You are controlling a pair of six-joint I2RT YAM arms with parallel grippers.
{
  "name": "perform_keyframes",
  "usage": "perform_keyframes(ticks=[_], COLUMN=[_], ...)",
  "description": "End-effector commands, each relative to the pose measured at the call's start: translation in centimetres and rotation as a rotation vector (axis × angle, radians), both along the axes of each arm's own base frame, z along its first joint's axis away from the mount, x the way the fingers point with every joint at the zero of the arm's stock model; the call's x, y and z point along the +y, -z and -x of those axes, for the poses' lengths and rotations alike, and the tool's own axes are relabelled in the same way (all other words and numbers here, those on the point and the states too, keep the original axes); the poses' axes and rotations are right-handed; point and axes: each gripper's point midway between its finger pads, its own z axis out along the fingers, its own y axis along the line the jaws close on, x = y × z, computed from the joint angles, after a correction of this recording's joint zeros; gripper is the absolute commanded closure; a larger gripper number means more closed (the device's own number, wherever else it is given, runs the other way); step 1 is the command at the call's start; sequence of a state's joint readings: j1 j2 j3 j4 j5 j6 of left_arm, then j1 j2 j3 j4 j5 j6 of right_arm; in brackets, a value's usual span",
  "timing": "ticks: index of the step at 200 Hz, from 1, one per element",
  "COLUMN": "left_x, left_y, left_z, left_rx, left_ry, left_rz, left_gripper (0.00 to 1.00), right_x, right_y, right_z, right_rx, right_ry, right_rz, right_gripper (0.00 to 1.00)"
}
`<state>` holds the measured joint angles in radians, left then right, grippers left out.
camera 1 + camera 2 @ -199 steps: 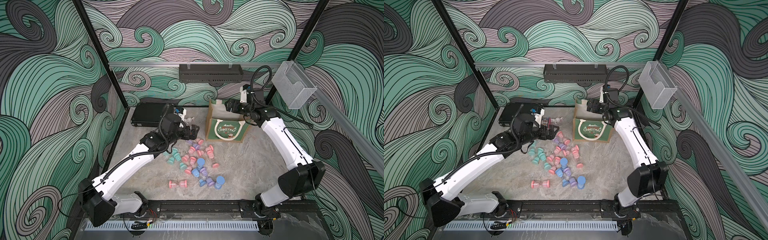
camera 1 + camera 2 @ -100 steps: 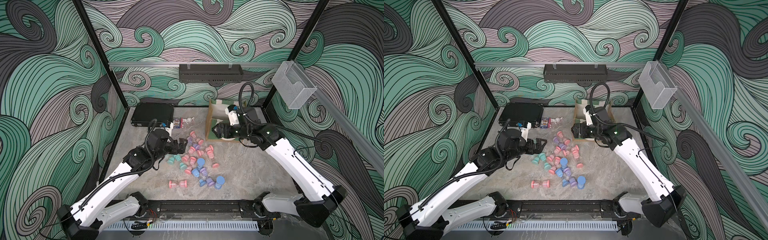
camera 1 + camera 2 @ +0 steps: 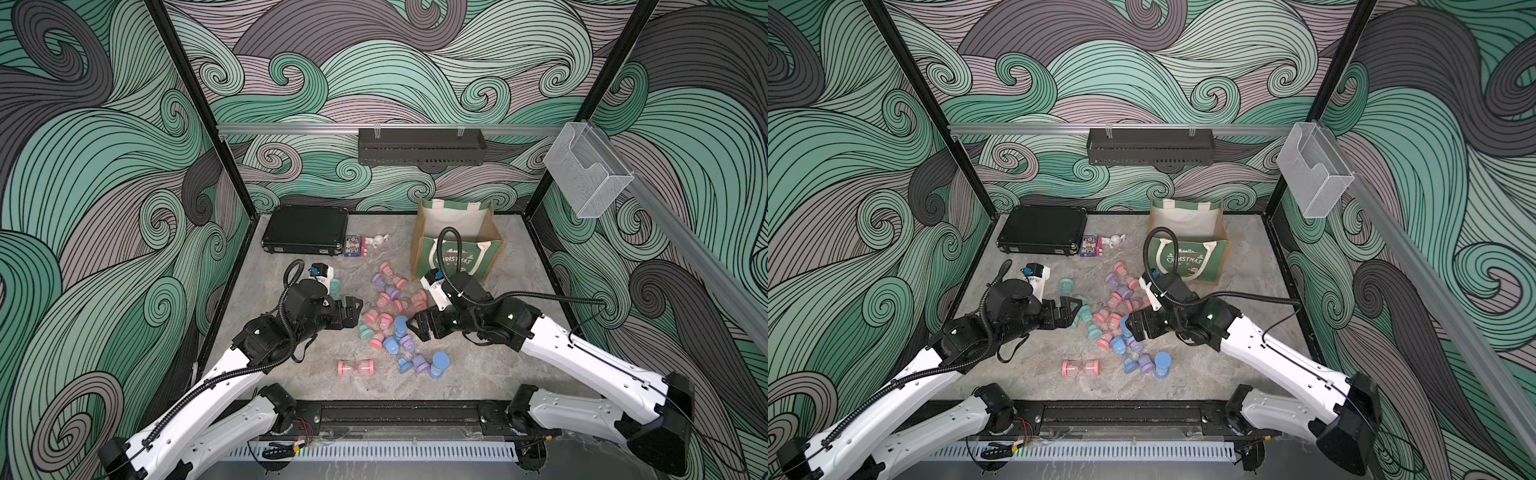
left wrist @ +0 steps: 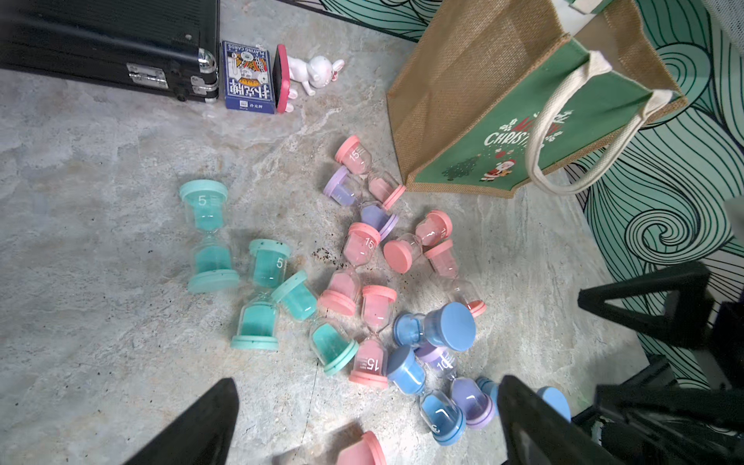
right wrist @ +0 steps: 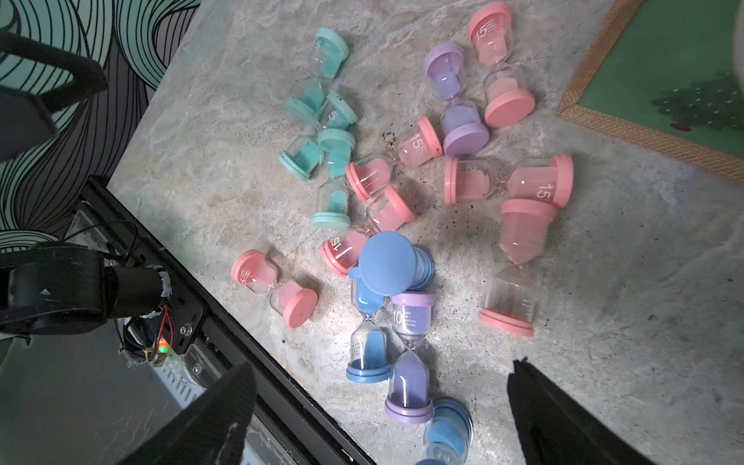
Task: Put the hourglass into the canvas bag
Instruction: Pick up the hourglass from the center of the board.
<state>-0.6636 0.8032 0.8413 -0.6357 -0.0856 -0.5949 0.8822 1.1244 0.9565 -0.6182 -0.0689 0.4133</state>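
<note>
Pastel hourglasses [image 3: 401,323] lying scattered on the desk [image 3: 478,374], canvas bag [image 3: 478,262] upright and open just behind them, right jaws apart and empty above the pile's edge, left jaws apart and empty opposite, black case [image 3: 305,228] at the rear

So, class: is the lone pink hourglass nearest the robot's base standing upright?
No, the pink hourglass lies flat on its side.

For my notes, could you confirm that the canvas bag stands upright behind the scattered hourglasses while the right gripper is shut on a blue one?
Not quite: the right wrist view shows the right gripper open, holding nothing. The canvas bag does stand upright behind the scattered hourglasses.
</note>
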Motion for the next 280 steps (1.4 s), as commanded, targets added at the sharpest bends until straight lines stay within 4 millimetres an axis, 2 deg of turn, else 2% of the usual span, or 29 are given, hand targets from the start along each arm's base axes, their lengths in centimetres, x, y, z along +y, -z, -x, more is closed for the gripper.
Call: perform_keyframes(ticks=[1,38,86,110,145,187,214,244,280], left_x=[0.5,0.5,1.0,0.9,1.1,1.1,0.9,0.8,0.5], left_y=[0.1,0.7,1.5,1.3,1.3,1.4,1.6,1.8,1.6], left_z=[0.0,-0.2,-0.5,-0.5,-0.6,-0.7,-0.7,-0.8,-1.1], left_rx=[0.001,-0.008,0.000,0.000,-0.006,-0.001,0.003,0.009,0.006], left_ry=[-0.026,-0.023,-0.055,-0.052,-0.063,-0.066,-0.059,-0.061,-0.057], left_rz=[0.003,-0.020,-0.037,-0.036,-0.039,-0.038,-0.037,-0.039,-0.034], left_gripper=[0.02,0.01,0.01,0.01,0.01,0.02,0.02,0.01,0.01], right_x=[1.0,3.3,4.5,4.4,5.7,6.2,6.1,5.7,5.8], right_y=[0.3,2.1,5.2,6.5,7.3,8.4,9.2,10.4,10.1], right_z=[-0.9,-1.1,-2.5,-3.1,-3.8,-4.4,-4.4,-4.0,-4.2], right_rx=[-0.056,-0.090,-0.088,-0.103,-0.114,-0.124,-0.116,-0.113,-0.125], right_ry=[0.025,-0.037,-0.054,-0.052,-0.071,-0.089,-0.105,-0.102,-0.104], right_rz=[-0.012,0.004,0.112,0.172,0.157,0.202,0.232,0.260,0.255], right_gripper=[0.02,0.08,0.17,0.20,0.29,0.38,0.45,0.46,0.54])
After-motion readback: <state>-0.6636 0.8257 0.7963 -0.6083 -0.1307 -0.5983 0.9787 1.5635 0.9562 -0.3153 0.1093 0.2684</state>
